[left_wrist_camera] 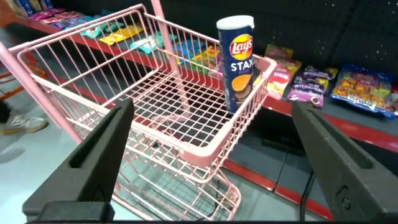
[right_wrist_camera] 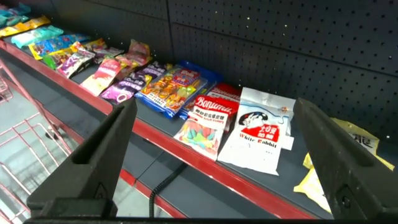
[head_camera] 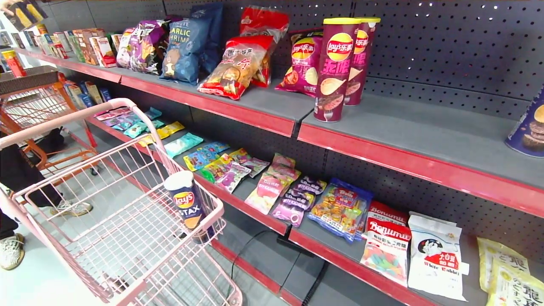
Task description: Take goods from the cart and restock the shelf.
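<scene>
A dark blue chip can (head_camera: 189,206) with a white lid stands upright in the far corner of the pink wire cart (head_camera: 85,221), against the cart's shelf-side wall. In the left wrist view the chip can (left_wrist_camera: 237,62) stands across the cart basket (left_wrist_camera: 155,112) from my left gripper (left_wrist_camera: 211,168), which is open and holds nothing. My right gripper (right_wrist_camera: 214,168) is open too, held level in front of the lower shelf, facing a white candy bag (right_wrist_camera: 258,130). Two maroon chip cans (head_camera: 340,63) stand on the upper shelf (head_camera: 403,127).
Snack bags crowd the left of the upper shelf; its grey board right of the maroon cans is bare up to a blue can (head_camera: 529,125) at the edge. Candy packets (head_camera: 293,195) line the lower shelf. An orange cart (head_camera: 38,106) and a person's shoes (head_camera: 10,250) are at left.
</scene>
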Robot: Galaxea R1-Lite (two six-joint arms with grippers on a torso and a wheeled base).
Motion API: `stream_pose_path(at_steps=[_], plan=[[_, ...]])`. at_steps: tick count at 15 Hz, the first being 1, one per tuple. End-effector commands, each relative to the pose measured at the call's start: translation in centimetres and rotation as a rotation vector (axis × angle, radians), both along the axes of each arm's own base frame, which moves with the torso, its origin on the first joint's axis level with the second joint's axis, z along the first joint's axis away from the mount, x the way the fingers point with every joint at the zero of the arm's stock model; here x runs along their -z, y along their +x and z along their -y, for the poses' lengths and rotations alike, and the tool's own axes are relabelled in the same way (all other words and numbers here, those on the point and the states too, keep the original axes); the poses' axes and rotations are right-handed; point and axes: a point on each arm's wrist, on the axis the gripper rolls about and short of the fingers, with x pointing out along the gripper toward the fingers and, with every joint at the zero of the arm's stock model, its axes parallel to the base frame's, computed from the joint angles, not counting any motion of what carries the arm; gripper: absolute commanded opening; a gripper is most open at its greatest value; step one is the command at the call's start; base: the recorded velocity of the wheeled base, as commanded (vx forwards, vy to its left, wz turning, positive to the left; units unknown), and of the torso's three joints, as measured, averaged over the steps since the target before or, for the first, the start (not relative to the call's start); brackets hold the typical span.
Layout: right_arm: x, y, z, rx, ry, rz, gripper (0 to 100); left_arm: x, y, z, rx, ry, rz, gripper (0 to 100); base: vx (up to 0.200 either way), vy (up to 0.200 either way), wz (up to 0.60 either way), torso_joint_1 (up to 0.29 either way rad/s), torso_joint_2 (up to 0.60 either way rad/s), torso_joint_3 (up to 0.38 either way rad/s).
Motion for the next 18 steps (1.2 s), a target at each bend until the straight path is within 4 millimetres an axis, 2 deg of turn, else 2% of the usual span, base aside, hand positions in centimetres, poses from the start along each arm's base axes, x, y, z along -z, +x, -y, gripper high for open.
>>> stream_pose_path(at_steps=[1, 4, 5, 6, 7, 8, 9, 10, 11, 12, 14, 16, 18], plan=[[0.0, 0.0, 0.0, 0.0, 0.0, -0.002, 100, 0.0, 0.0, 0.0, 0.0, 0.0, -0.004, 100, 0.0, 0.0, 0.0, 0.0, 0.0, 0.0], [0.0, 0.0, 0.0, 0.0, -0.001, -0.001, 100, -0.1, 0.0, 0.0, 0.012, 0.002, 0.002, 100, 0.0, 0.0, 0.0, 0.0, 0.0, 0.0], [0.0, 0.0, 0.0, 0.0, -0.001, -0.001, 100, -2.8, -0.4, 0.0, 0.001, 0.0, 0.053, 100, 0.0, 0.0, 0.0, 0.0, 0.0, 0.0], [0.0, 0.0, 0.0, 0.0, -0.001, -0.001, 100, -9.1, 0.8, -0.1, -0.052, -0.022, 0.037, 100, 0.0, 0.0, 0.0, 0.0, 0.0, 0.0], [0.0, 0.0, 0.0, -0.002, -0.003, -0.001, 100, -12.3, 2.4, -0.2, -0.069, -0.06, 0.014, 100, 0.0, 0.0, 0.0, 0.0, 0.0, 0.0], [0.0, 0.0, 0.0, -0.002, -0.003, -0.001, 100, -17.4, 6.6, -0.2, -0.076, -0.104, -0.019, 100, 0.0, 0.0, 0.0, 0.0, 0.0, 0.0], [0.0, 0.0, 0.0, -0.002, -0.001, -0.001, 100, -17.9, 9.5, -0.1, -0.067, -0.106, -0.086, 100, 0.0, 0.0, 0.0, 0.0, 0.0, 0.0], [0.0, 0.0, 0.0, -0.002, -0.001, -0.001, 100, -17.1, 12.2, -0.1, -0.04, -0.105, -0.155, 100, 0.0, 0.0, 0.0, 0.0, 0.0, 0.0], [0.0, 0.0, 0.0, -0.002, -0.001, -0.001, 100, -16.6, 13.2, -0.1, -0.027, -0.105, -0.185, 100, 0.0, 0.0, 0.0, 0.0, 0.0, 0.0], [0.0, 0.0, 0.0, 0.0, -0.001, -0.001, 100, -14.0, 17.7, -0.1, 0.035, -0.093, -0.325, 100, 0.0, 0.0, 0.0, 0.0, 0.0, 0.0], [0.0, 0.0, 0.0, -0.002, -0.001, -0.001, 100, -10.9, 21.9, -1.1, 0.116, -0.102, -0.436, 100, 0.0, 0.0, 0.0, 0.0, 0.0, 0.0], [0.0, 0.0, 0.0, -0.002, -0.001, -0.001, 100, -7.6, 23.5, -2.0, 0.238, -0.075, -0.501, 100, 0.0, 0.0, 0.0, 0.0, 0.0, 0.0], [0.0, 0.0, 0.0, -0.002, -0.001, -0.001, 100, -5.4, 24.5, -2.8, 0.327, -0.028, -0.531, 100, 0.0, 0.0, 0.0, 0.0, 0.0, 0.0]])
